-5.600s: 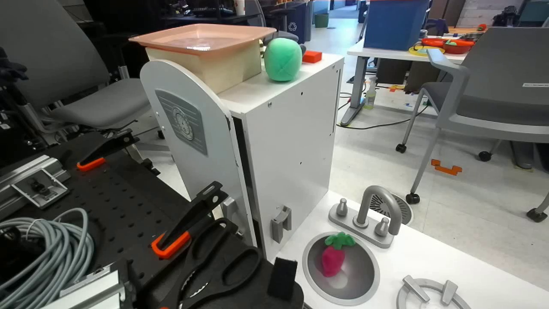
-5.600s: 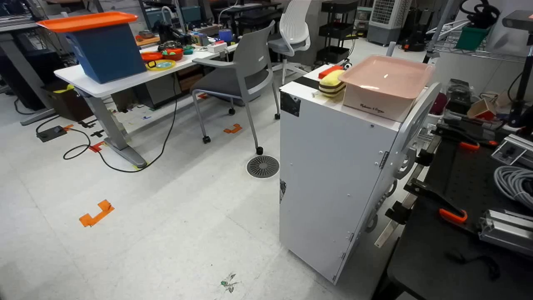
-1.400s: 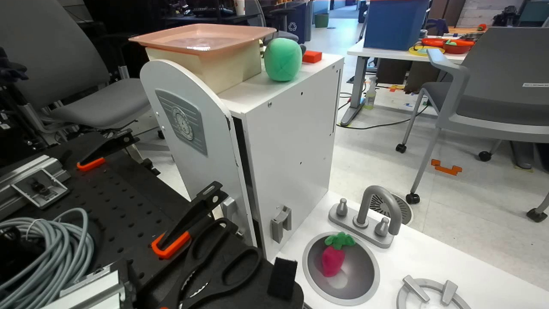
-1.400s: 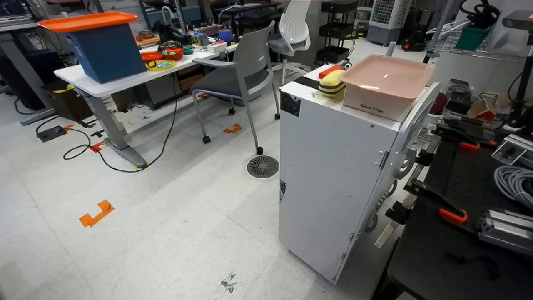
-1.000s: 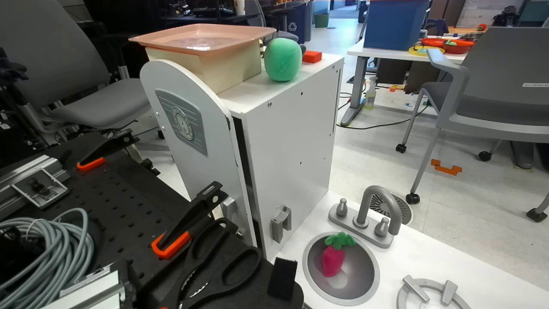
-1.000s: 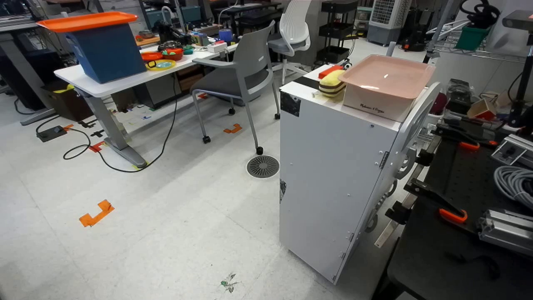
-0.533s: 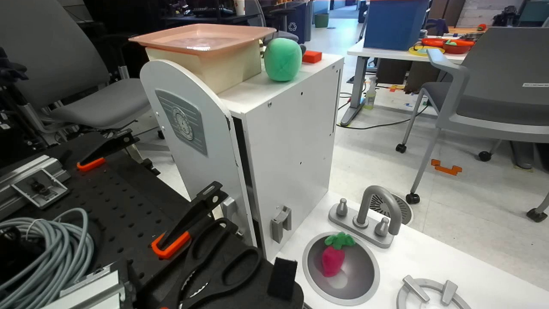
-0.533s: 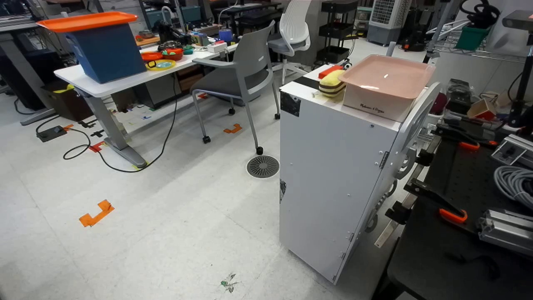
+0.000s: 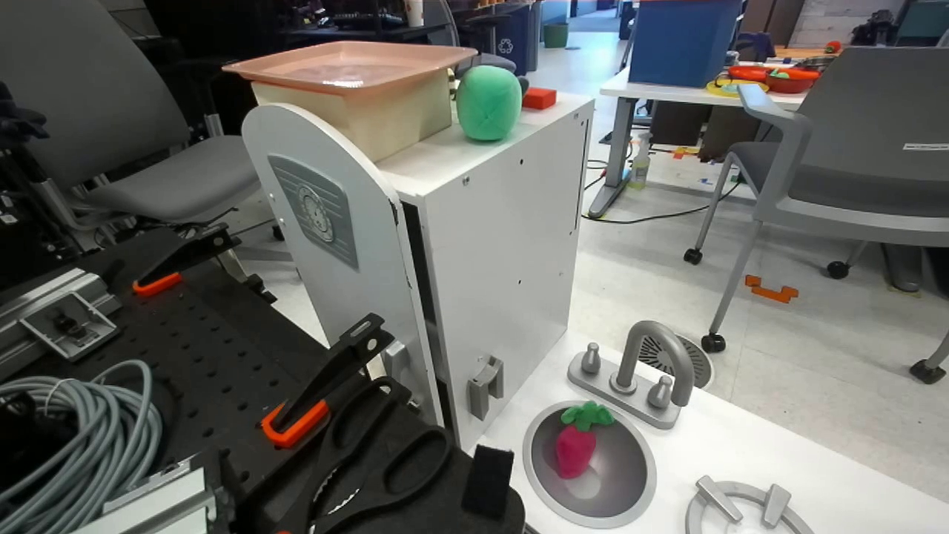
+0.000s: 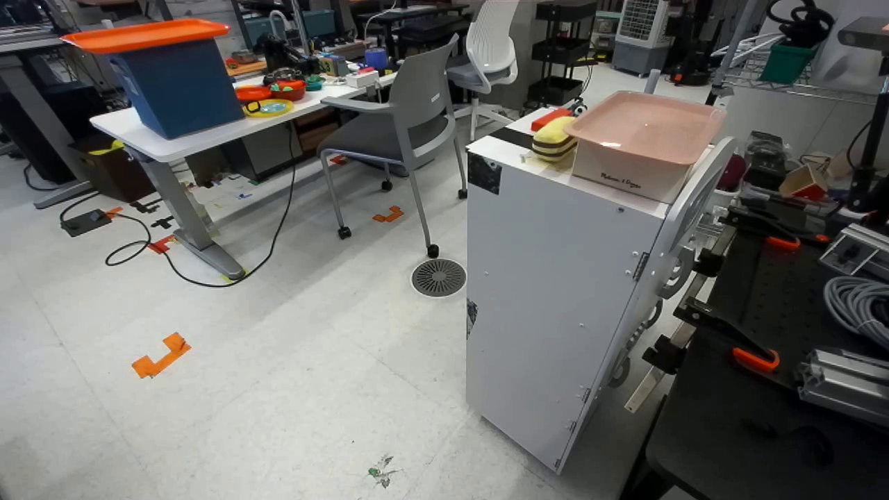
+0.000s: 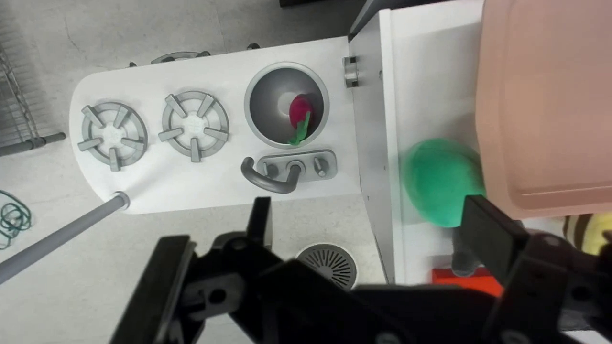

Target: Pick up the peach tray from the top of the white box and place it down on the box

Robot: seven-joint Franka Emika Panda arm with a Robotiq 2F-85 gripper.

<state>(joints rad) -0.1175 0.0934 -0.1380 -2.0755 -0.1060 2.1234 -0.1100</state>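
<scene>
Approach looks to be the step in hand: the peach tray (image 9: 352, 65) rests on a cream bin (image 9: 393, 120) atop the white box (image 10: 555, 292), and the end effector (image 11: 344, 222), in the wrist view, stands wide, holding nothing. The next move likely calls for lowering onto the peach tray's rim and closing. Counted on the one white box: one peach tray, one cream bin, one green ball (image 9: 489, 104), one striped toy (image 10: 553, 140), one red block (image 9: 540, 98), one partly hidden grey thing (image 11: 464, 263).

Clamps (image 9: 324, 380) and office chairs (image 10: 382, 139) mark a lab.
</scene>
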